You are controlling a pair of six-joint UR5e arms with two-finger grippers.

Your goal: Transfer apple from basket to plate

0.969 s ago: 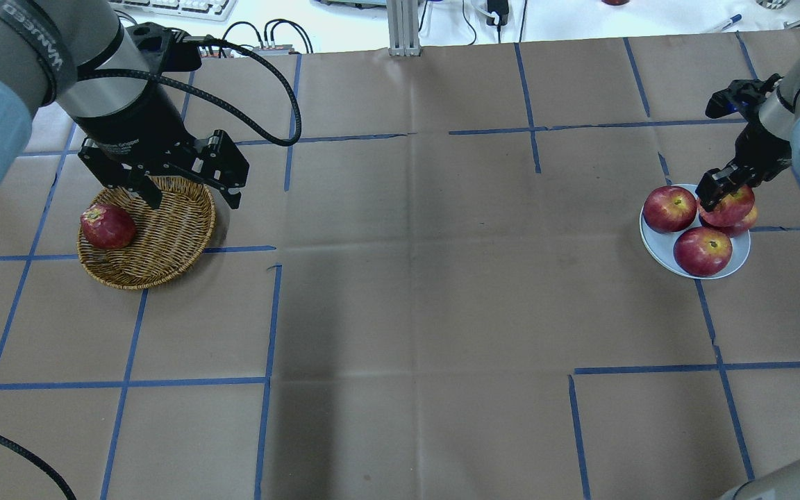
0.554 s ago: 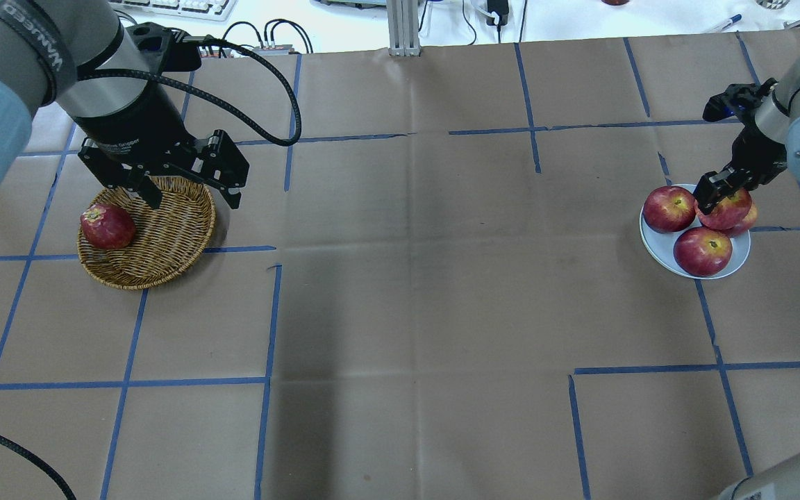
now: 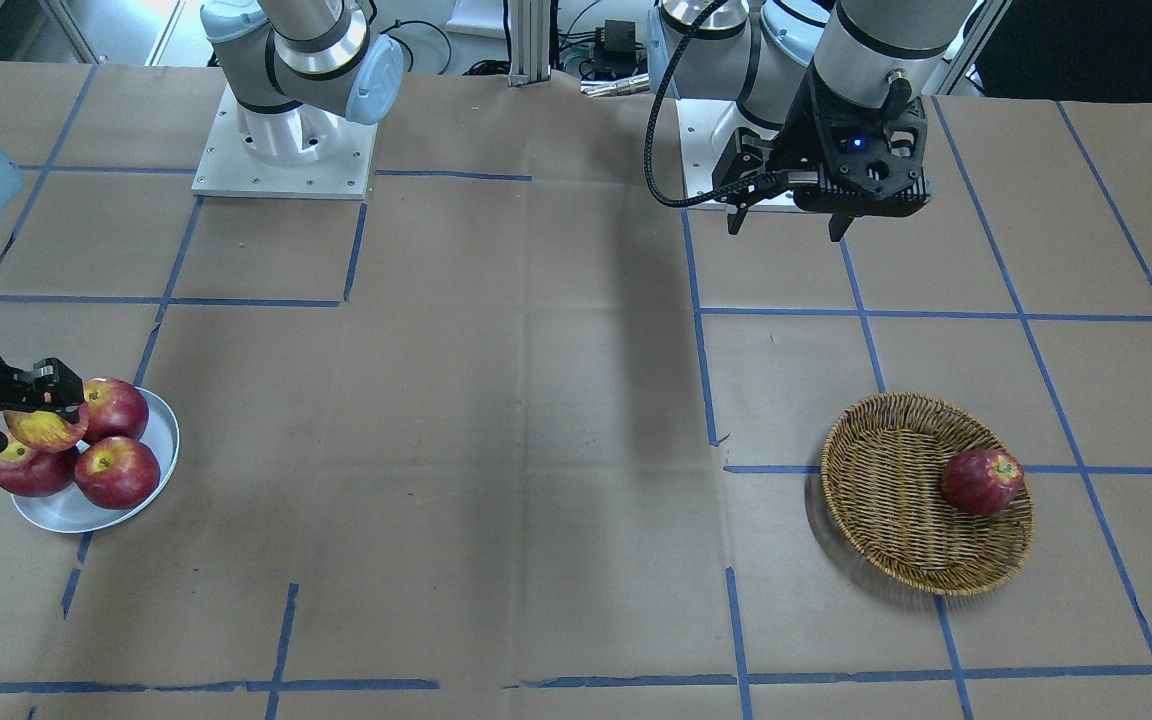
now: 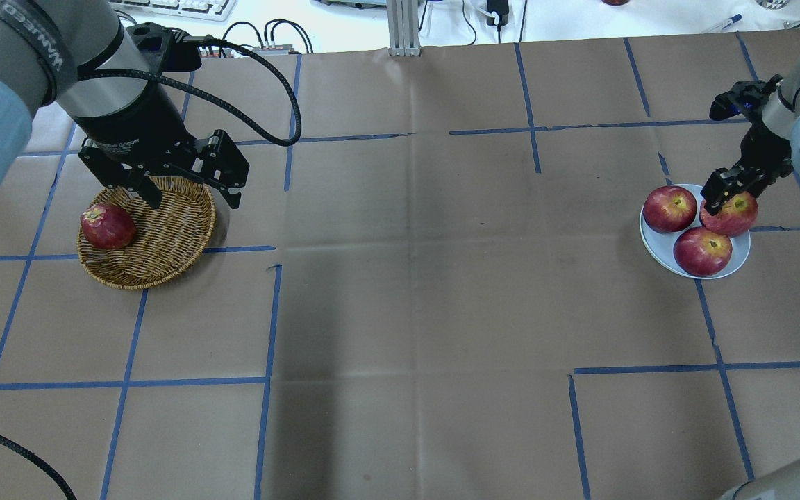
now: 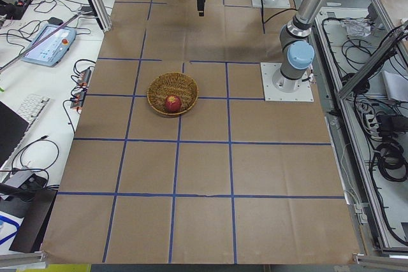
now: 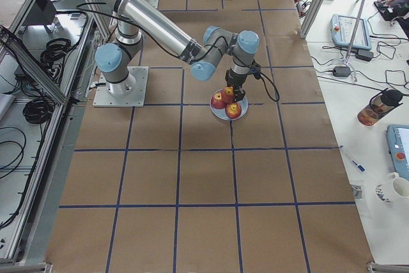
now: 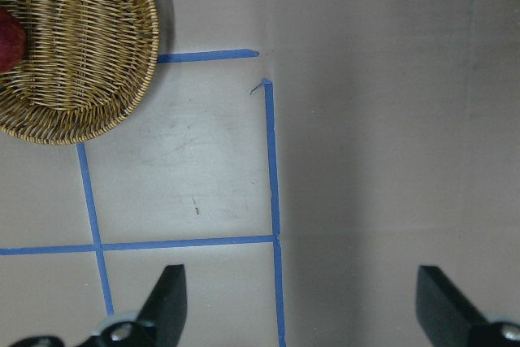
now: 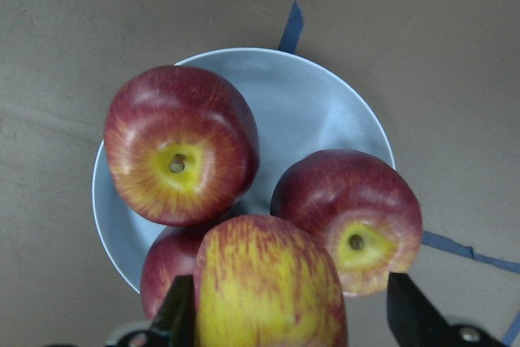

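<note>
- Right wrist-mounted view puts the pale red, yellow-streaked apple [image 8: 268,282] over the round grey-white plate [image 8: 313,111], above three dark red apples [image 8: 179,148]; we cannot tell whether it rests on them.
- We judge this apple firm, fairly light and smooth-skinned, so apt to roll off the heap; its widest middle is where to take hold.
- Our right pincer [image 8: 292,318] brackets it, set a little wider than the fruit: one finger [image 8: 180,318] touches its flank, the other [image 8: 410,314] stands clear, so we judge it unclamped.
- Our left pincer [image 7: 296,310] gapes wide and empty above the brown paper surface [image 7: 366,119], near the brown woven wicker basket [image 7: 81,111], which holds one dark red apple [image 7: 6,38].
</note>
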